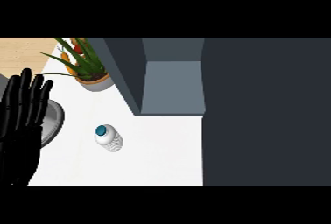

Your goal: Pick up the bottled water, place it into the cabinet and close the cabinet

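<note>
At the view's left edge, my left hand [22,127] is resting with fingers straight and slightly apart, holding nothing. Right of those fingers, well apart from them, the bottled water [108,138] is standing on the white counter [161,153]. Farther off, the open cabinet [171,87] is showing, with a potted plant [90,70] sitting left of it.

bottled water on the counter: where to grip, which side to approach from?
Grip the bottled water round its ribbed body, below the blue cap. It stands upright on the white counter, so a sideways wrap probably suits better than a top pinch. Come from its left: the open left hand rests at the left edge.
</note>
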